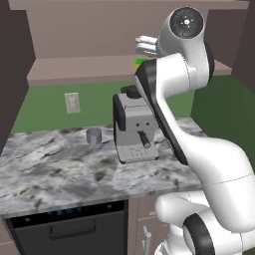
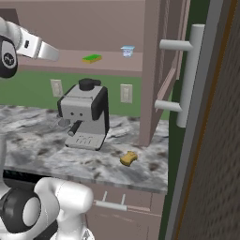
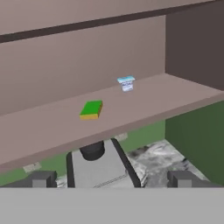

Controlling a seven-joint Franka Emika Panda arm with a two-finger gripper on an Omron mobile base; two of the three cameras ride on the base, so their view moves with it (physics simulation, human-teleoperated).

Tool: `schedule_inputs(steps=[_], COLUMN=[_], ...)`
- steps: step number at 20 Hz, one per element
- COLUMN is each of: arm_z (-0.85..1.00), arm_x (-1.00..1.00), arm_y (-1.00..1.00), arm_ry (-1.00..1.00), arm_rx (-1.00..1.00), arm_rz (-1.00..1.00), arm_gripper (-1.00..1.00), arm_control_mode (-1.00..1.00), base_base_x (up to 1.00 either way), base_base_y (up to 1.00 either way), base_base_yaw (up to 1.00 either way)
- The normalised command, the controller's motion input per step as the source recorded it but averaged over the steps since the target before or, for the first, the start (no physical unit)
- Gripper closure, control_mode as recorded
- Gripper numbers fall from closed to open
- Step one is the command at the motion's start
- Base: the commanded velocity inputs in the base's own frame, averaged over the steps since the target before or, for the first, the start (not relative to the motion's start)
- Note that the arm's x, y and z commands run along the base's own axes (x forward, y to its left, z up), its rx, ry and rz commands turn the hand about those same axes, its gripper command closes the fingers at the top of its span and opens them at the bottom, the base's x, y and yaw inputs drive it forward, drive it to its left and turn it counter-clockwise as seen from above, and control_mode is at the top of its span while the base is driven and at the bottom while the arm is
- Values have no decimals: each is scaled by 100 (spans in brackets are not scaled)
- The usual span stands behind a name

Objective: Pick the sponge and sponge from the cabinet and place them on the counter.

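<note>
Your gripper (image 3: 111, 179) hangs open and empty in front of the open cabinet (image 3: 52, 127), its two fingertips (image 3: 41, 179) spread wide, well short of the shelf. Straight ahead of it on the bottom shelf lies the green sponge (image 3: 91, 109), flat, yellow layer down, untouched. Farther back and to its right on the same shelf stands a small white cup (image 3: 126, 83) with a blue rim, apart from the sponge. Below the shelf you see the coffee machine (image 2: 84, 115) standing on the counter (image 2: 42, 150). The tan sponge (image 2: 128, 158) already lies on the counter, to the right of the machine near the front edge.
</note>
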Motion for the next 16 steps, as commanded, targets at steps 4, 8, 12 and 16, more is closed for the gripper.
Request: schedule_inputs(steps=[4,8,12,16], arm_z=[0,-1,-14,-17], arm_x=[16,14,15,16], arm_y=[0,0,0,0], arm_ry=[5,2,0,-1], arm_rx=[0,-1,0,-1], arm_rz=[0,0,1,2], arm_gripper=[-100,-100,-100,-100], arm_control_mode=[-100,-100,-100,-100], base_base_x=[0,0,0,0], base_base_y=[0,0,0,0], base_base_yaw=[0,0,0,0])
